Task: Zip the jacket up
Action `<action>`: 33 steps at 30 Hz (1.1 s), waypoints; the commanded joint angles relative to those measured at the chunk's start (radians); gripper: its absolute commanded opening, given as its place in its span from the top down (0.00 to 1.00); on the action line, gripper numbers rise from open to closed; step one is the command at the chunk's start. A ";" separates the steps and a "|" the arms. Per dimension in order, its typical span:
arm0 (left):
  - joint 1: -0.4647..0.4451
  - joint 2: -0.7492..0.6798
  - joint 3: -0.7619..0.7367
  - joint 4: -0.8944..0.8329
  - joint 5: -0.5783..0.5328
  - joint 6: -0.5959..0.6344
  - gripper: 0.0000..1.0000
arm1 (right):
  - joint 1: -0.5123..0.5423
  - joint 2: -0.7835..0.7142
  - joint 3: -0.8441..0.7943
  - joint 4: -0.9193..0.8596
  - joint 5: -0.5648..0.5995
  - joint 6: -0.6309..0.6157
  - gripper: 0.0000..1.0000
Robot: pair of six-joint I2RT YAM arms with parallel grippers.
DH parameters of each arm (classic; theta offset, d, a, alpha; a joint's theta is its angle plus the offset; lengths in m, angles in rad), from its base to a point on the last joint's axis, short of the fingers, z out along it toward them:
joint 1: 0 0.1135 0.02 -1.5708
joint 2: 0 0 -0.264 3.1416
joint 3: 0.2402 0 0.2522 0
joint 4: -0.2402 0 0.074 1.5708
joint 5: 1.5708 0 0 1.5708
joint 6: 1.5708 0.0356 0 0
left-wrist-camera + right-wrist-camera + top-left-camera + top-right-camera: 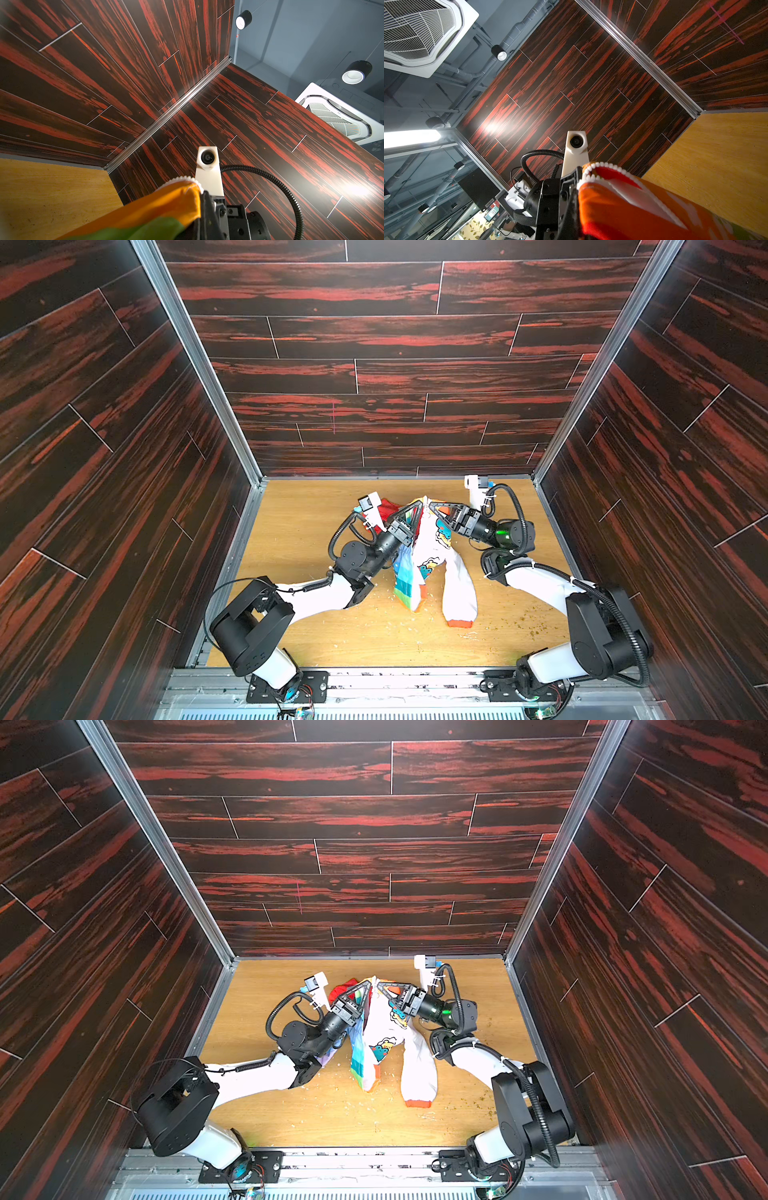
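Note:
The jacket (432, 560) (382, 1036) hangs over the wooden table, held up by its top edge at the collar. Its rainbow-striped half (405, 585) faces left and its white cartoon half (440, 535) faces right. A white sleeve with an orange cuff (459, 621) trails toward the front, and the red hood (388, 510) droops behind. My left gripper (417, 507) (368, 986) and right gripper (433, 507) (382, 989) meet tip to tip, each shut on one front edge. In the wrist views, white zipper teeth (180, 178) (602, 166) line orange fabric that hides the fingers.
Dark red wood-patterned walls close in the table (316, 614) on the left, the back and the right. Small crumbs (536, 626) lie scattered over the front right and around the jacket's hem. A metal rail (415, 676) with both arm bases runs along the front edge.

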 commanded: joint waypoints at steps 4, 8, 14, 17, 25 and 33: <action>-0.006 0.000 -0.008 0.035 0.016 0.016 1.00 | 0.003 -0.025 0.033 0.028 0.024 0.005 1.00; -0.012 -0.008 -0.010 0.018 0.019 0.032 1.00 | 0.003 -0.027 0.030 0.021 0.032 0.003 1.00; -0.014 -0.026 -0.029 0.016 0.006 0.051 1.00 | -0.008 -0.038 0.026 0.016 0.041 0.003 1.00; -0.014 -0.052 -0.046 0.016 -0.015 0.069 1.00 | -0.011 -0.039 0.031 0.026 0.020 0.010 1.00; -0.013 -0.112 -0.036 0.016 -0.047 0.131 1.00 | -0.011 -0.002 0.046 0.123 -0.040 0.082 1.00; -0.014 -0.102 0.004 0.021 -0.020 0.136 1.00 | -0.011 0.011 0.055 0.114 -0.052 0.091 1.00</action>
